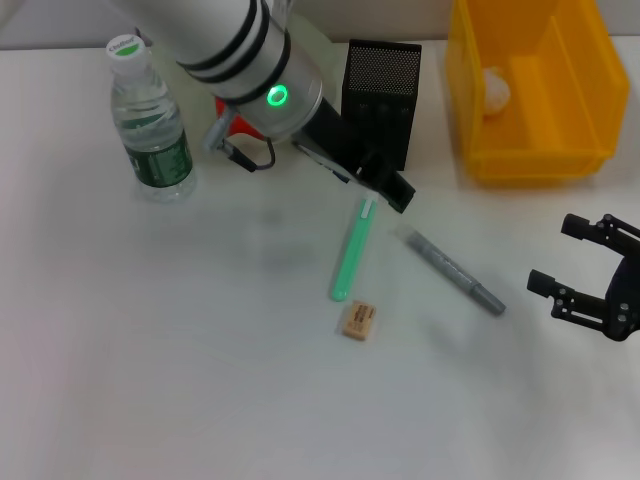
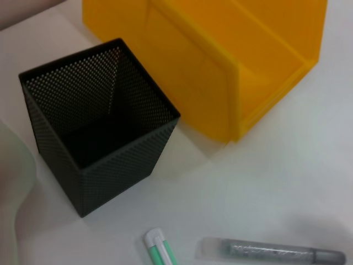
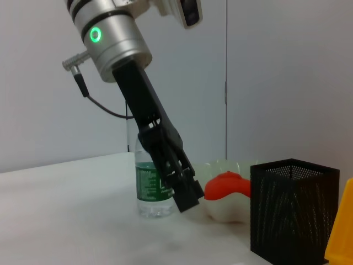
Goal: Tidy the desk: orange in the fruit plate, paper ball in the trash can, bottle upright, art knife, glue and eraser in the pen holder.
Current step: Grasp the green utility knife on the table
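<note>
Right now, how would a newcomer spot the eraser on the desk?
Start at the black mesh pen holder and follow the green stick lying in front of it towards the robot. Just past its near end lies the eraser, the only short tan block, beside the grey pen-shaped tool.

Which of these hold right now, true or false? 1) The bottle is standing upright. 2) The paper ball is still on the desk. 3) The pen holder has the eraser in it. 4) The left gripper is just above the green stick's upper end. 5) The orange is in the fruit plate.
1) True: the bottle stands upright on the desk.
2) False: the paper ball lies inside the trash can.
3) False: the eraser lies on the desk; the pen holder looks empty.
4) True: the left gripper hangs over the green stick.
5) True: the orange sits in the fruit plate.
</note>
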